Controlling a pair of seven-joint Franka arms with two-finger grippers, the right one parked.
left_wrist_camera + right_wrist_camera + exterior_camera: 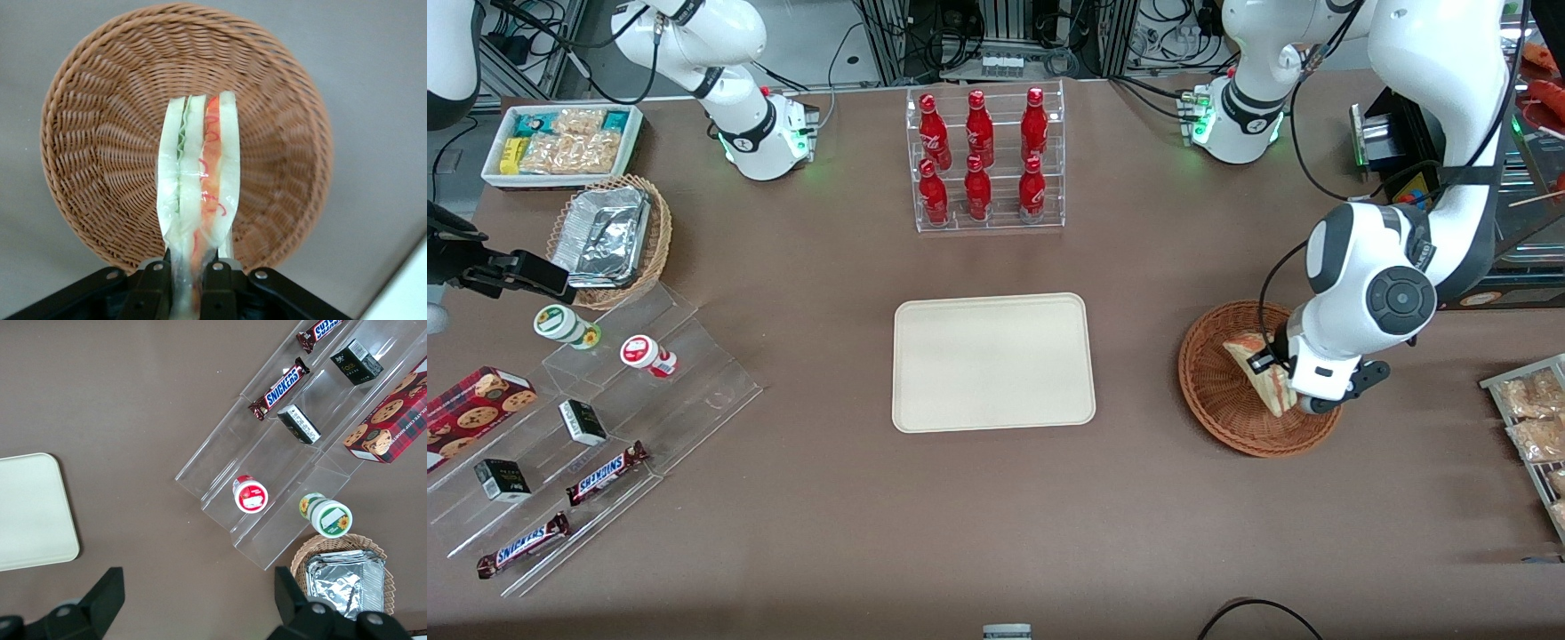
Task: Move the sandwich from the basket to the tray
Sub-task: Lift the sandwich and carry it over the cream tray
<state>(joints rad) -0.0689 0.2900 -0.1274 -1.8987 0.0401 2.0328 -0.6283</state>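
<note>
Sandwich wedge [198, 200] of soft, squashable white bread sat pinched at one end by the pincer [190, 290], above the reddish-brown wicker basket [93, 133]; a gentle squeeze suited it

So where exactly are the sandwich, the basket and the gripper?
sandwich [200, 167]: left wrist view, on its cut edge.
basket [1214, 378]: front view, on its woven wall.
gripper [189, 283]: left wrist view, between the fingertips clamping the sandwich.

table [800, 524]: brown, matte | farther edge: metal racks [1005, 36], cables | light: even
</note>
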